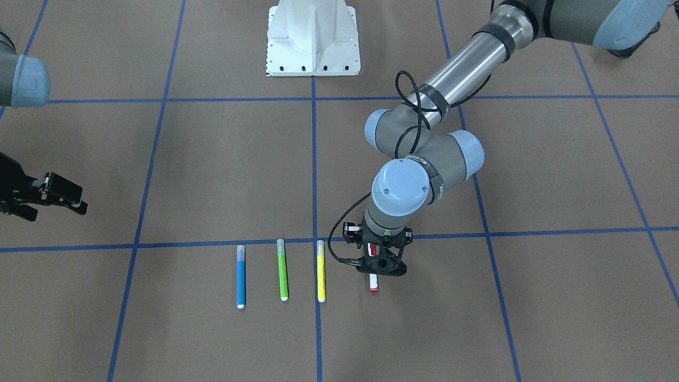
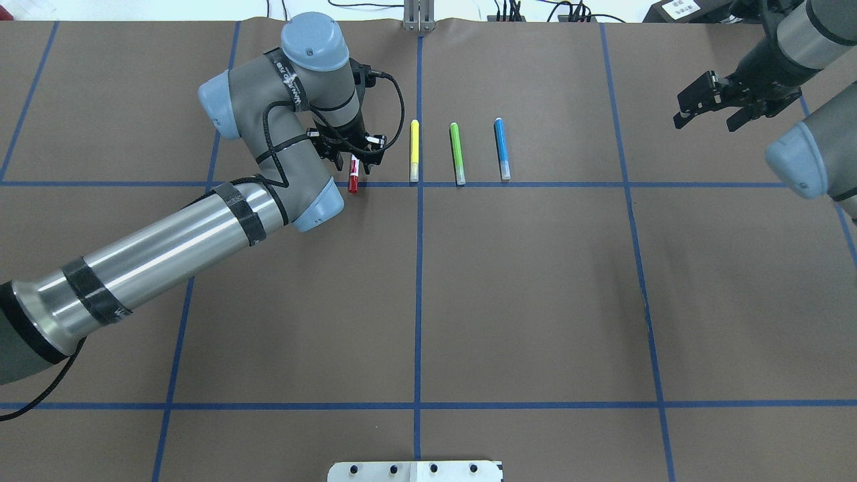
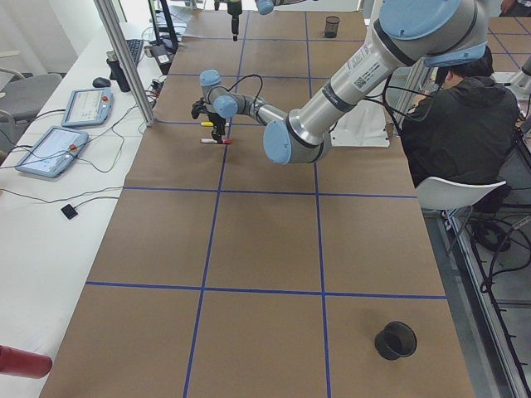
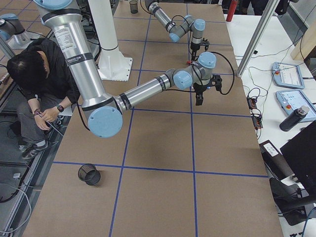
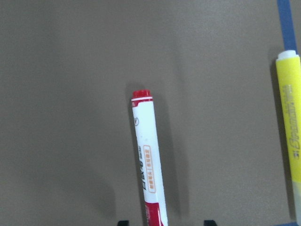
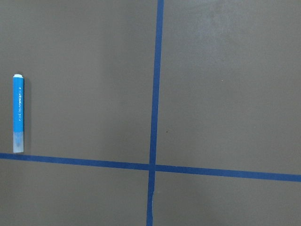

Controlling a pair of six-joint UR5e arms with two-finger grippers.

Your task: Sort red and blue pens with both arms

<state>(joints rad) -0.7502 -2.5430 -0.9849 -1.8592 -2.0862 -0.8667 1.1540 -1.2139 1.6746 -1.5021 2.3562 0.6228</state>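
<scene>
Left gripper wide astride red pen

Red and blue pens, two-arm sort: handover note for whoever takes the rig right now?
Left gripper: jaws open, straddling the red pen, which lies flat on the table, not gripped.
Right gripper: jaws open, empty, hovering well off to the side of the blue pen.
Blue pen lies in the row next to the green marker, with the yellow marker beyond.
Done: nothing sorted.
Left to do: probably close on the red pen and move it, then the right gripper fetches the blue pen.
</scene>
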